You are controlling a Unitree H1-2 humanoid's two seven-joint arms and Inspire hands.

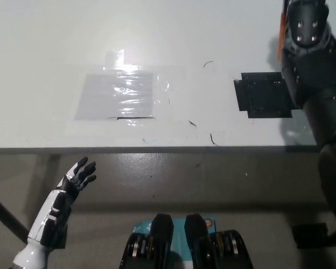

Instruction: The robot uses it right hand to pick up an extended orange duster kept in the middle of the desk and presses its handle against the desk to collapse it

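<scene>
Lab: taped white desk (pixel 157 33), concrete floor (pixel 173 179)

White-shelled left hand (pixel 78 175) with dark fingers; bulky glossy black right arm (pixel 316 84) (screws on top)

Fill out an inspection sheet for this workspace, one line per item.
Surface: white desk, a few small dark marks near its front edge.
Job's things: orange duster, only a thin orange strip shows beside the black right arm at the upper right; the rest is hidden.
Clutter: clear taped plastic sheet left of centre; black tape patch on the right, partly under the arm.
Hands: left robot hand open, resting below the desk edge at lower left; right robot hand not visible.
Cables: nothing seen.
Surroundings: grey floor in front of the desk.
</scene>
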